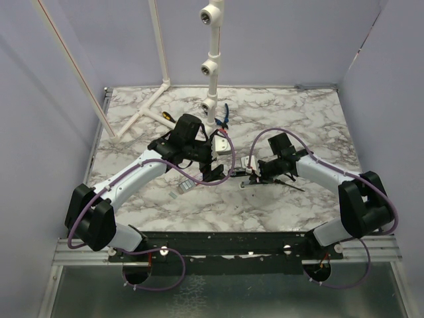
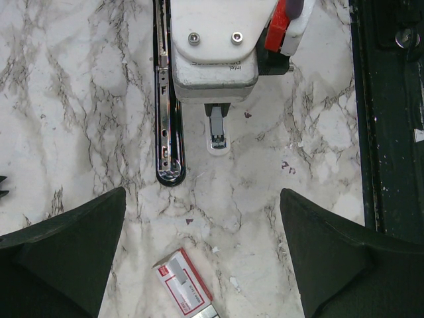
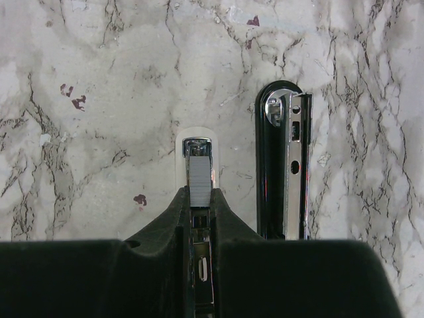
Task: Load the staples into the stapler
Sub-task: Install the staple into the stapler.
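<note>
We see a white marble-patterned table top [image 1: 199, 212] veined in grey, closed in by lavender walls [image 1: 40, 99]. White plastic pipes [image 1: 212, 53] stand at the far side and a black rail [image 1: 218, 238] runs along the near edge. Most of the marble lies bare to either side of the arms, which meet near the middle. The left gripper [image 2: 202, 193] hangs with its fingers spread wide over bare marble. The small flat white box of staples [image 2: 182, 288] with red print (too small for us to read) lies between them, touching neither. The right gripper [image 3: 198, 193] is pressed together on a narrow pale bar [image 3: 197, 136] topped by a grey ribbed strip, perhaps staples. Just beside it, parallel and apart, lies the slim black stapler [image 3: 283, 165], chrome channel upward. The white camera housing [image 2: 212, 40] reads "intel".
</note>
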Tool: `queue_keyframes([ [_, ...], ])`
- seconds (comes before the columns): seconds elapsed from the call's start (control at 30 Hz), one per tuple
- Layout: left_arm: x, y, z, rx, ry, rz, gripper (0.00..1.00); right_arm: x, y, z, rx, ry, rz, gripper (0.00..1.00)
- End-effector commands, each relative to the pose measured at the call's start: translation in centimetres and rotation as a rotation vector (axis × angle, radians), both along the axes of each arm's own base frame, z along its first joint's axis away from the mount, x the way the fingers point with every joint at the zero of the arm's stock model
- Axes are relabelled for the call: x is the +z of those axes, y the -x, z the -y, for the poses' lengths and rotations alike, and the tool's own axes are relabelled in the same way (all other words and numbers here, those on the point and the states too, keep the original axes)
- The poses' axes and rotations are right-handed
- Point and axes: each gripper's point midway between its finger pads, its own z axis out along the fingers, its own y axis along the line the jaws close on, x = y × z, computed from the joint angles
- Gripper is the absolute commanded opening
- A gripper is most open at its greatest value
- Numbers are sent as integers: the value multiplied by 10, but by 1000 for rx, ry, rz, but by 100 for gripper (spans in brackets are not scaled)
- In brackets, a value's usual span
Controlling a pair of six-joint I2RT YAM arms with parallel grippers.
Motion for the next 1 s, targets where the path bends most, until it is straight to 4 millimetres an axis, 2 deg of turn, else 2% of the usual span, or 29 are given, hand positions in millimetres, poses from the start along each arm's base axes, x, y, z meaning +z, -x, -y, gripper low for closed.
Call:
queue_keyframes([
  [0.0,-2,5,0,-29,8,-12,99,-1,-1,-1,-1,-9,-19,1],
  [0.23,-3,5,0,-29,6,-13,99,-6,0,-1,-11,-6,-33,1],
  [0.97,-2,3,1,-27,5,-11,99,-12,1,1,-27,10,-59,12],
])
